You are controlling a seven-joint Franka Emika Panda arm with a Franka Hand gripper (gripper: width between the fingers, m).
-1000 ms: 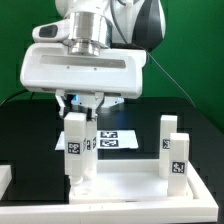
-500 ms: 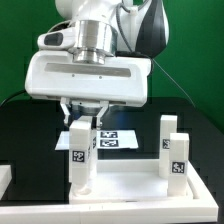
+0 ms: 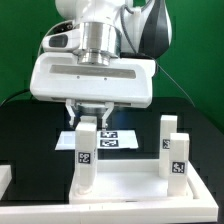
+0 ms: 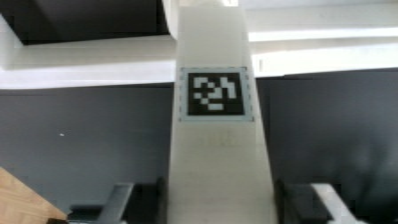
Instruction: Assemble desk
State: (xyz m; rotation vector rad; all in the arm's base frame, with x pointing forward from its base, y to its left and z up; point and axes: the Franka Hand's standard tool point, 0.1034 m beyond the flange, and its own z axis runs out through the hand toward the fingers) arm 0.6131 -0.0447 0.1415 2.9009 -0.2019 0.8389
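**Now: leg post clamped upright over the desk top**

Here, gripper clenched on the top of a white leg post, held upright with its lower end on or just above the flat top panel, near that panel's edge on the exterior view's left; contact at the foot cannot be told. Black-and-white tag facing the exterior camera on the post's front. Seen from the wrist: same post running straight between the two fingers, one dark pad on each side, tag square on its face, white panel across the far end of the post.

Toward the panel's edge on the exterior view's right, two more leg posts standing upright, one just behind the other, the nearer carrying a tag. Behind the panel, on the black table, the marker board lying flat, partly hidden by the held post. Panel itself near the table's front edge. Green backdrop behind everything.
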